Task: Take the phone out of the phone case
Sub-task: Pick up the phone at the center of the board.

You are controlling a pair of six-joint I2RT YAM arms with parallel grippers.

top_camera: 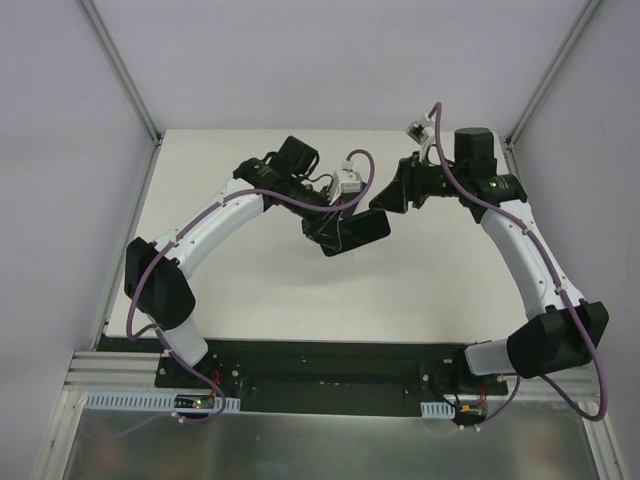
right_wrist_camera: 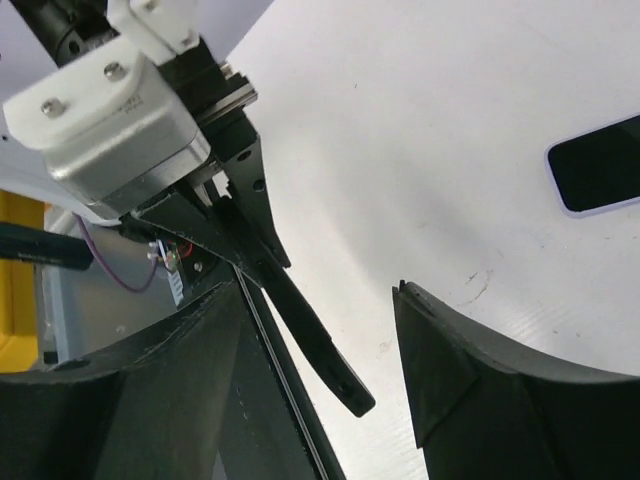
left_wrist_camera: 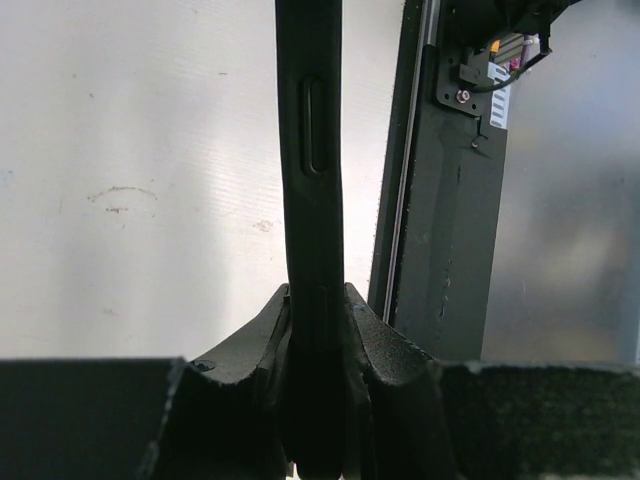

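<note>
- The phone (right_wrist_camera: 600, 175) lay flat on the white worktop (right_wrist_camera: 400, 120), dark face up with a pale lilac rim; only one end of it showed at the right edge of the right wrist view
- It was out of the phone case (left_wrist_camera: 312, 200) and well apart from it
- The black case was held up above the worktop, seen edge-on in the left wrist view, with a long slot along its side
- The left end effector (left_wrist_camera: 318, 335) was clenched on one end of the case, a finger pressed against each face
- The right end effector (right_wrist_camera: 318, 300) stood released, fingers wide apart; the free end of the case reached into the gap, apparently touching neither finger
- From above, the two arms met over the middle of the worktop, the case between them
</note>
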